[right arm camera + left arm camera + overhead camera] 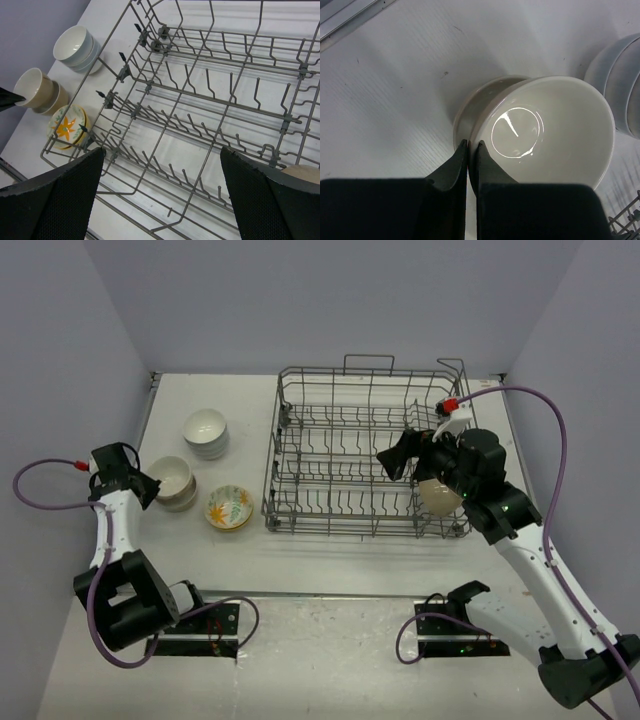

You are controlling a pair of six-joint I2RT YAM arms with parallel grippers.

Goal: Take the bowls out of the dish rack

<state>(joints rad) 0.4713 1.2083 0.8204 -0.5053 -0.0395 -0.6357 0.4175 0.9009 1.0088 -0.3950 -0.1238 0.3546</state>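
Note:
The dark wire dish rack [340, 455] fills the table's middle. One beige bowl [440, 496] still stands in its right end, and in the right wrist view it peeks in at the edge [303, 173]. My right gripper [415, 455] hovers over that end of the rack [210, 95], open, with nothing between its fingers [161, 150]. Left of the rack, my left gripper [148, 486] is shut on the rim of a beige bowl [555, 135], one finger inside and one outside. This bowl sits in another beige bowl [480, 97].
A stack of white bowls [205, 432] stands behind the beige stack [174, 483], and it shows at the right edge of the left wrist view [620, 80]. Floral bowls [229, 507] sit between the beige stack and the rack. Walls close in the table's sides.

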